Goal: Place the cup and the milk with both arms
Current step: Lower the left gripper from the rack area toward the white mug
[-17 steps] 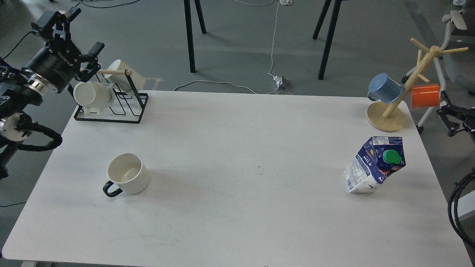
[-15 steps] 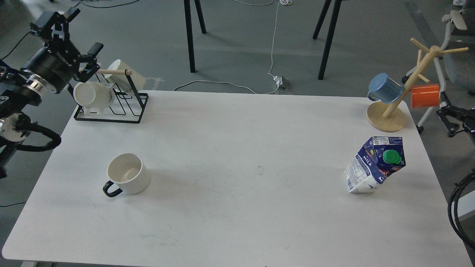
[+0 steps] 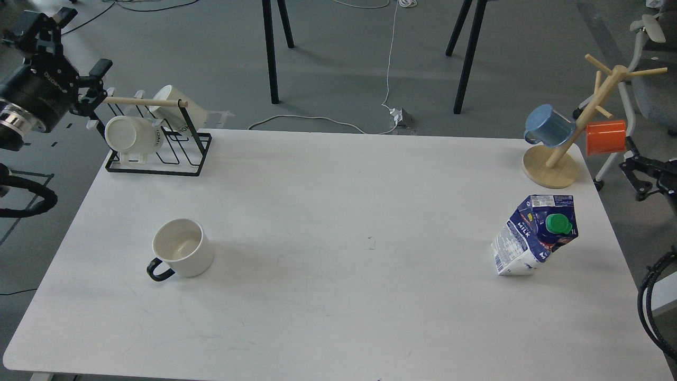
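The cup (image 3: 183, 247), a squat cream-white mug with a black loop handle, stands upright on the left part of the white table (image 3: 338, 211), handle toward the front left. The milk (image 3: 534, 234), a dented blue and white carton with a green cap, stands leaning on the right part. My left gripper (image 3: 82, 42) is open and empty, off the table at the far left, behind the black rack. My right gripper (image 3: 632, 180) is at the right edge, off the table, right of the carton, with its two dark fingers apart and empty.
A black wire rack (image 3: 158, 153) holding white lettered mugs (image 3: 132, 136) stands at the back left corner. A wooden mug tree (image 3: 576, 127) with a blue mug (image 3: 548, 125) and an orange mug (image 3: 606, 137) stands at the back right. Black cables (image 3: 653, 296) hang at the right edge.
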